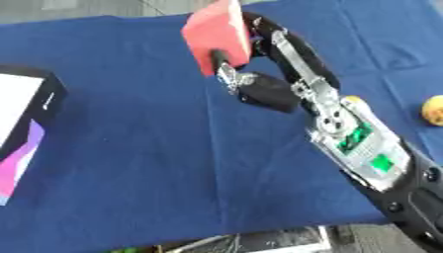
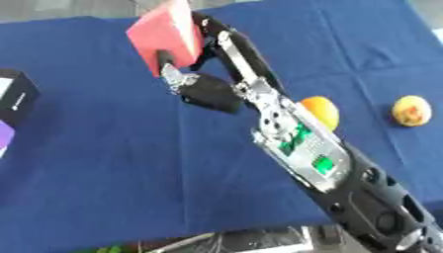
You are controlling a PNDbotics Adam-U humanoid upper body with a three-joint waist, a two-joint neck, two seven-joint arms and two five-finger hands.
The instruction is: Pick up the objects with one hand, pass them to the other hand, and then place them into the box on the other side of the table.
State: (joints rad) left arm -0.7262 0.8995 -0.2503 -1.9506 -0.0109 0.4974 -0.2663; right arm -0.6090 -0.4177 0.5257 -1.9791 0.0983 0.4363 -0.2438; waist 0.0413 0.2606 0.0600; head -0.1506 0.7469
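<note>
- Left eye view: a counter (image 1: 130,163) draped in a dark blue cloth fills most of the picture; grey floor shows past its far edge, and some clutter shows below its near edge.
- At the left edge sits the box (image 1: 24,126), black-sided with a white and purple-pink top, resting on the cloth.
- The right hand (image 1: 259,74) reaches in from the near right on a black and silver arm with a green-lit panel at the wrist.
- Its fingers and thumb are clamped on a red block (image 1: 218,35), held up above the far middle of the counter, well apart from the box.
- The block is tilted, its long axis running from near left up to far right, with a broad face turned toward the left.
- The block sits at the tip of the hand, on its left and far side, with a dark finger pressed across its near face.
- Right eye view: a yellow-orange fruit (image 2: 412,110) lies on the cloth at the right.
- A second, orange fruit (image 2: 319,110) lies just behind the forearm, partly hidden by it.
</note>
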